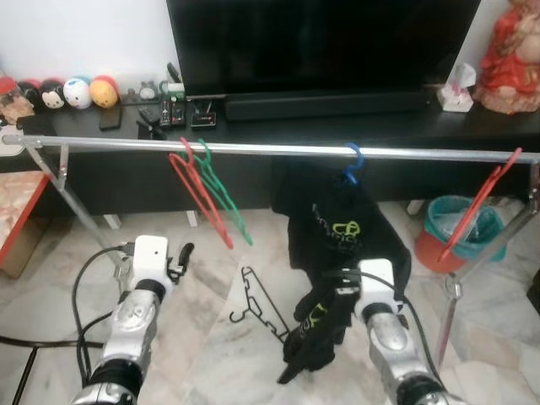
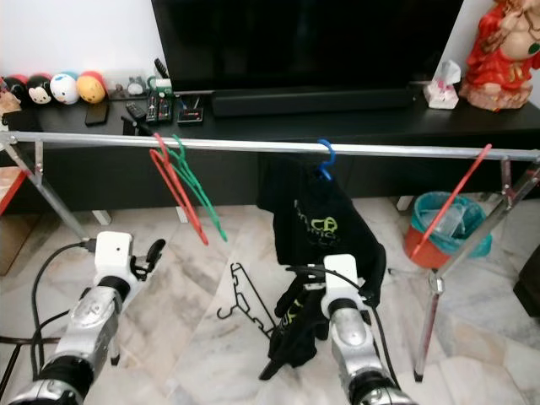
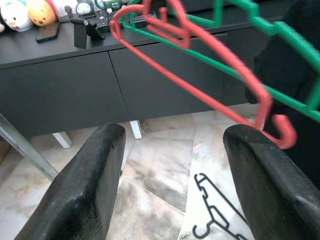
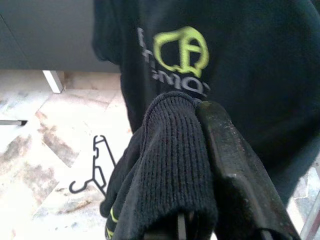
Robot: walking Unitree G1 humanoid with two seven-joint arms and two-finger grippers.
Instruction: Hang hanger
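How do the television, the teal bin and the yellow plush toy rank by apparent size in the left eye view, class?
1. Television, by far the largest.
2. Teal bin.
3. Yellow plush toy, smallest.
The bin stands nearer the camera than the toy, so their true sizes remain unsure.

Shiny metal rail (image 1: pixel 270 150); seemingly plastic red hanger (image 1: pixel 198 196); knitted black cloth (image 4: pixel 175 170); polished marble-like floor (image 1: pixel 219 312).

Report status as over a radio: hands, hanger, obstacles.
Left hand open, empty. Right hand shut on black garment. Black hanger on floor. Hung black shirt beside it.
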